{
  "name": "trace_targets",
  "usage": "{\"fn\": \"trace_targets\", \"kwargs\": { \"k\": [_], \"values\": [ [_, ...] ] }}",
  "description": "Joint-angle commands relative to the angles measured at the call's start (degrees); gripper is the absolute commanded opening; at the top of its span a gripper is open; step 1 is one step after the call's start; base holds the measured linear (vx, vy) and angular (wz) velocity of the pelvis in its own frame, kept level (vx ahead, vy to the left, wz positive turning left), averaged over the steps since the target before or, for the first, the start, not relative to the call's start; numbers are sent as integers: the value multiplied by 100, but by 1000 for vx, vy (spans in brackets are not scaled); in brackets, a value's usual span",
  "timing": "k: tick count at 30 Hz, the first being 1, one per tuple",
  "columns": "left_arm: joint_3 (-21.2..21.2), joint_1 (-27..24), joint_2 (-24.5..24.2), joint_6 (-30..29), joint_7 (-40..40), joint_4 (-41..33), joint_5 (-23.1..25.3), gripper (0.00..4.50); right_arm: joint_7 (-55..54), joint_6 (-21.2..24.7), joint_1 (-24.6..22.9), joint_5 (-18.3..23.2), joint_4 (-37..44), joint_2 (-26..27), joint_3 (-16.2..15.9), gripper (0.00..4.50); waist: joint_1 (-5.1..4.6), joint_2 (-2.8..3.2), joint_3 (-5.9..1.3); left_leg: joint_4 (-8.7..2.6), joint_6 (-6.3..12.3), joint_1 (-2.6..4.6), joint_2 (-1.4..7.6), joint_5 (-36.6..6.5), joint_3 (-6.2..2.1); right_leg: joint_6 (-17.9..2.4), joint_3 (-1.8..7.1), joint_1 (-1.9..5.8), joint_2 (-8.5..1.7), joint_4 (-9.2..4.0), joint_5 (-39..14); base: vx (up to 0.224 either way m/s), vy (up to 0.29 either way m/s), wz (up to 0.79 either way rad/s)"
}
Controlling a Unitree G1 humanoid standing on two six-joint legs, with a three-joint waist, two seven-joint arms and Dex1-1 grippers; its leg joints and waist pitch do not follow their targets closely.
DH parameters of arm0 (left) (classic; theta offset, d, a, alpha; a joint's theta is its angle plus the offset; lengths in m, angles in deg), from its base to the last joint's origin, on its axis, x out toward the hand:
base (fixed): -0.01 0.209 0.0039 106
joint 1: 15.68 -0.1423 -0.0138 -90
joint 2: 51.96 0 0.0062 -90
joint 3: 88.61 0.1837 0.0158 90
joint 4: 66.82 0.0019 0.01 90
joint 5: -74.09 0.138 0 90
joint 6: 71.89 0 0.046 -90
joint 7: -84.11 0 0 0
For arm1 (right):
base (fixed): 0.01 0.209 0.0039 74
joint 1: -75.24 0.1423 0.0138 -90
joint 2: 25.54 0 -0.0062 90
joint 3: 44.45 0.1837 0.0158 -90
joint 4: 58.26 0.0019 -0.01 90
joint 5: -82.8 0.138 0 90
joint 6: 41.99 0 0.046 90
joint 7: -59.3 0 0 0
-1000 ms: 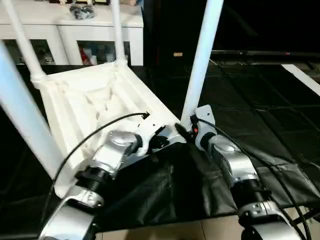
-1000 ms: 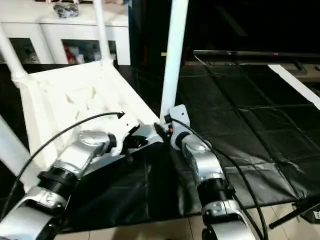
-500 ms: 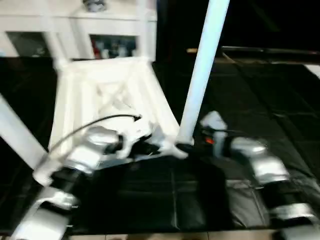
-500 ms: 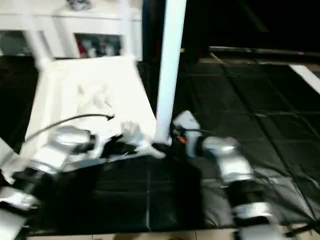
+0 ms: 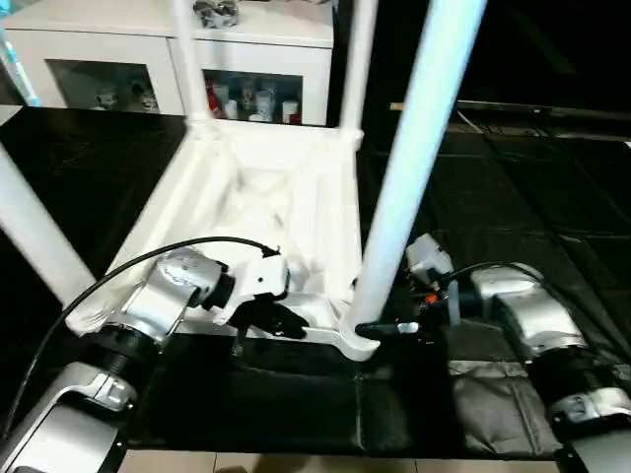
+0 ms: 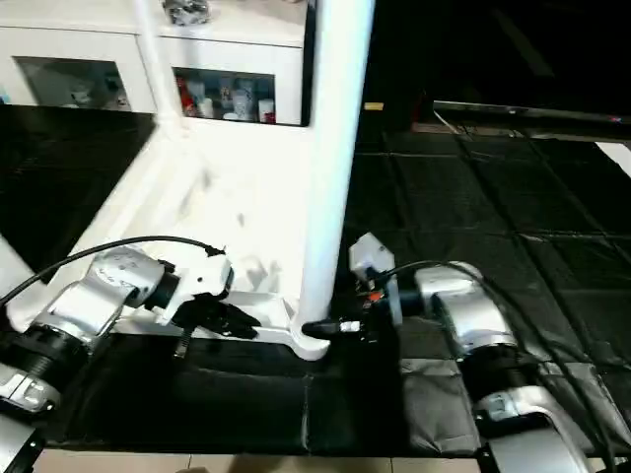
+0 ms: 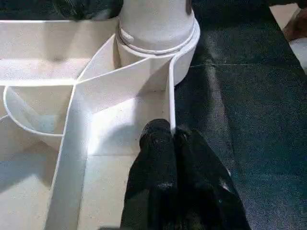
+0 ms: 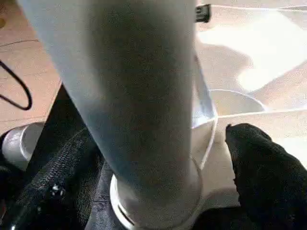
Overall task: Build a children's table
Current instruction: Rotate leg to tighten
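Tabletop [image 5: 266,197] upside down, ribs up, for leg fitting. Left gripper [image 7: 170,139] clenched on rim wall, steadying. Right gripper [image 8: 192,158] spread wide astride corner leg [image 5: 409,187], ungripped.

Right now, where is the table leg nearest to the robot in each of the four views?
Left eye view: the nearest table leg rises right of centre from the near corner socket.
Right eye view: centre, tall and upright.
Left wrist view: only its base, at the top.
Right wrist view: close-up, across the middle.
Shared landmark: that corner socket.
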Motion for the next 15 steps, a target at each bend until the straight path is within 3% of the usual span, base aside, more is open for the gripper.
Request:
{"fn": "trace_targets", "kwargs": {
  "k": [1,15],
  "values": [
    [208,85,71,111,-175,-2,87,0,125,-51,77,-43,-29,-29,-43,375,-17,-25,-361,-409,279,19,150,-1063,22,-1221,278,330,-231,-357,-1391,0,0,0],
    [213,78,64,237,-107,151,136,0,451,-51,175,87,-332,23,-84,263,-2,-72,-368,-394,314,-3,148,-941,22,-1223,278,339,-229,-330,-1316,0,0,0]
  ]
}}
